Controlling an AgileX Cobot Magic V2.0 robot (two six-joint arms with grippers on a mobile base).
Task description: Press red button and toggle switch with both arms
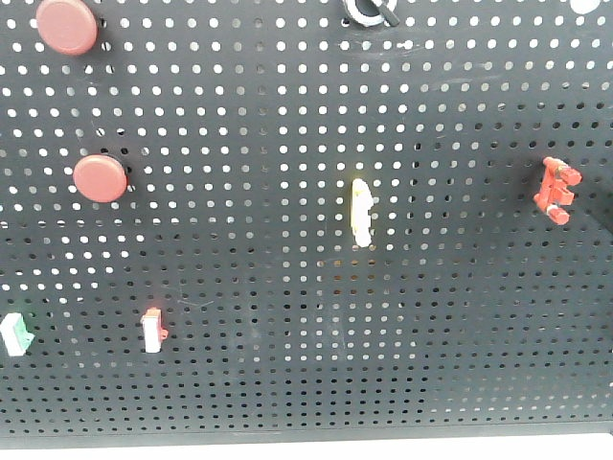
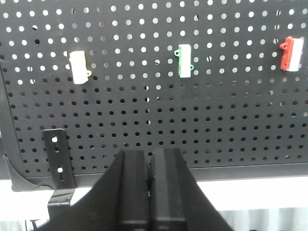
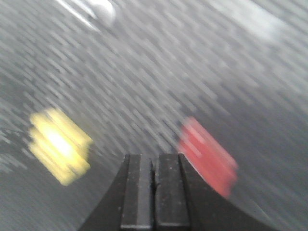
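In the front view, two round red buttons sit on the black pegboard [image 1: 287, 383], one at the top left [image 1: 67, 24] and one below it [image 1: 101, 178]. The bright red toggle switch [image 1: 556, 189] with short prongs is at the right. No gripper shows clearly there. The right wrist view is motion-blurred: my right gripper [image 3: 154, 156] is shut on nothing, with the red toggle switch [image 3: 208, 156] just to its right and apart from it. My left gripper [image 2: 151, 156] is shut and empty, low before the pegboard's bottom edge.
A pale yellow upright switch [image 1: 361, 211] [image 3: 60, 144] is mid-board. A small red-and-white switch [image 1: 153, 330] [image 2: 290, 53], a green switch [image 1: 14, 333] [image 2: 183, 61] and a white switch [image 2: 78, 67] sit lower. A pale ring with a dark lever is at the top, and a metal bracket [image 2: 58, 163] at the lower left.
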